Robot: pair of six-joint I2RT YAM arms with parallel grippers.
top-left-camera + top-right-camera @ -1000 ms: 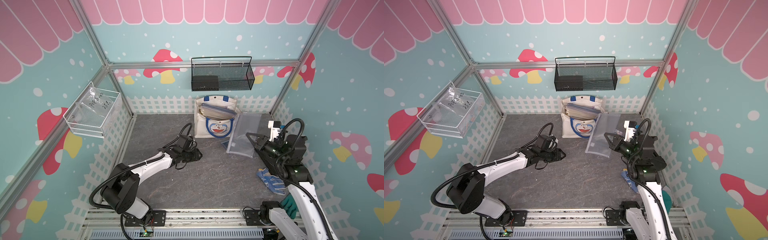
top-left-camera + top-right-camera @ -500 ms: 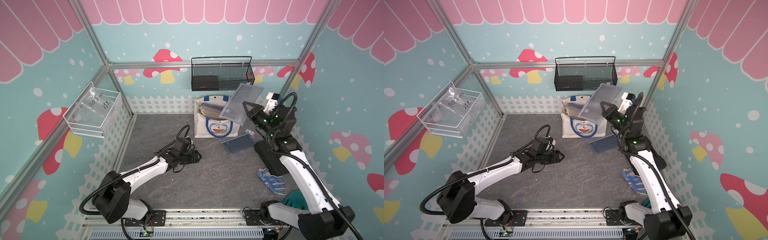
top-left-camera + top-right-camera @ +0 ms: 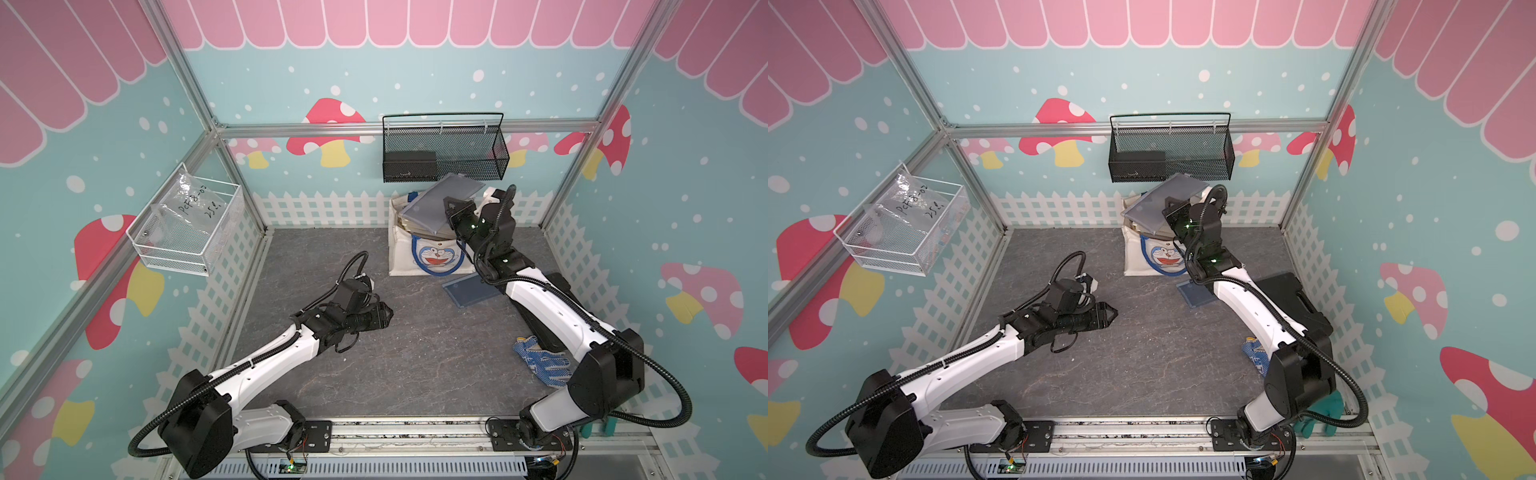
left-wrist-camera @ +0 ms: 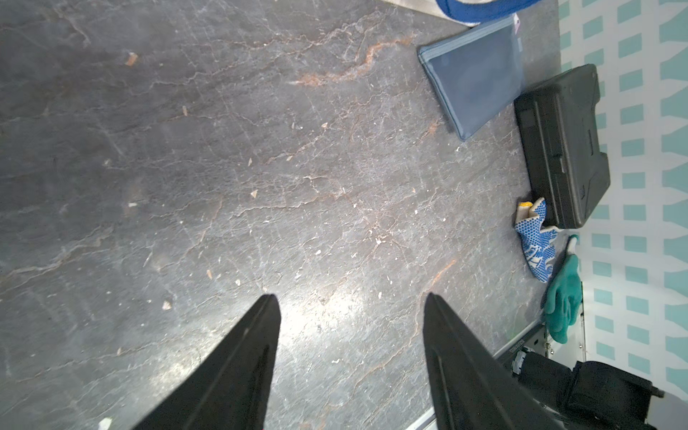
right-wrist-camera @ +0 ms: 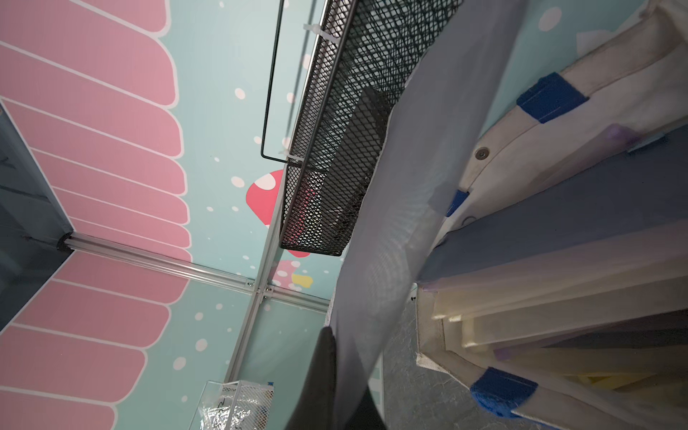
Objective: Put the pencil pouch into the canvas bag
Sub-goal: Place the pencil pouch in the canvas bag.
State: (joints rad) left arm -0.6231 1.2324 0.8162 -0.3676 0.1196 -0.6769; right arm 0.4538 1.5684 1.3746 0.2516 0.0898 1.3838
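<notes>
pencil pouch [image 3: 440, 203] between clamped jaws (over bag)

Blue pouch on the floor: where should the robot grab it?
Probably the edge facing the open floor. The blue pouch lies flat and thin, so the open left tool could come down from above and pinch that edge. The bag, black case and right arm crowd its other sides.

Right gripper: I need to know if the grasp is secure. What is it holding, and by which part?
The right gripper is shut on the grey pouch, pinching one edge, over the canvas bag.
</notes>
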